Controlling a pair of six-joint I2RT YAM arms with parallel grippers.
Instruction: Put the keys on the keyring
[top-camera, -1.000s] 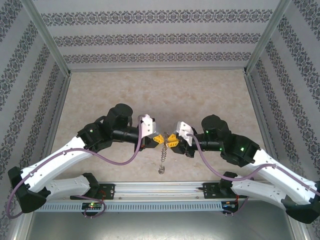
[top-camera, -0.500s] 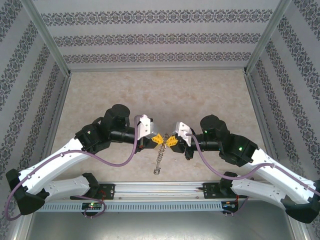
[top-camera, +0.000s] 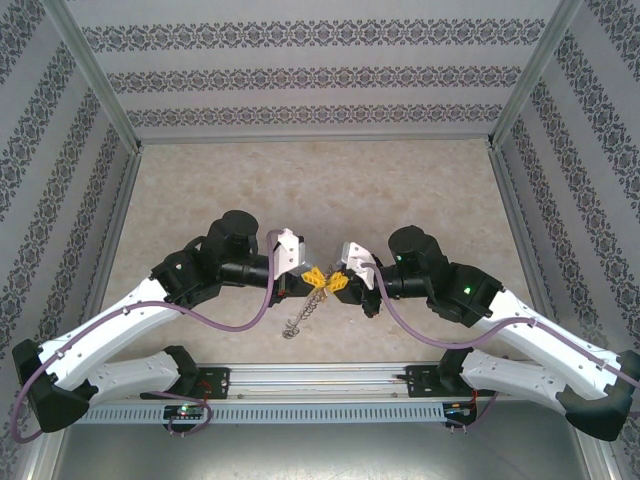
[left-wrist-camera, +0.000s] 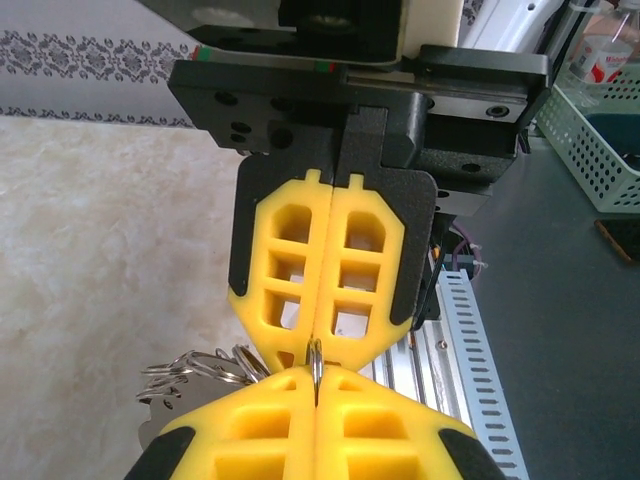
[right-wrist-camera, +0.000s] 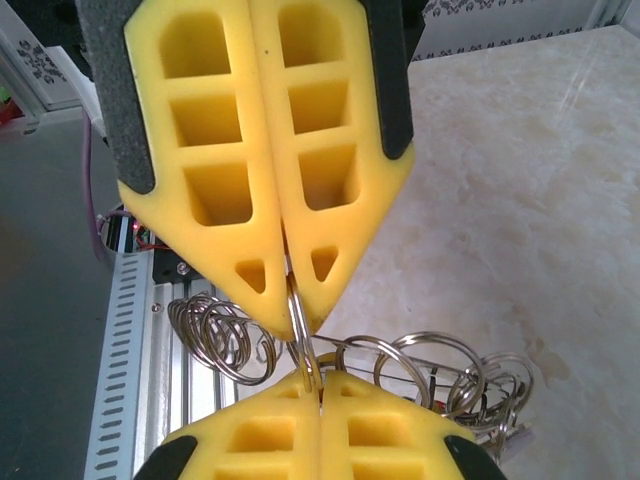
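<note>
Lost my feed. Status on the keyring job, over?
Tip to tip, left gripper and right gripper both shut on the keyring. Its other loops hang below them. Nothing seen in the way.

Both arms are reaching inward, elbows bending outward, wrists pointing at each other. The left gripper (top-camera: 312, 277) is sitting just left of the keyring (left-wrist-camera: 315, 358) and the right gripper (top-camera: 338, 280) just right of it, their tips nearly touching. Each gripper's yellow fingers (right-wrist-camera: 215, 150) are pressing flat together, pinching the keyring's wire in the seam between them.
</note>
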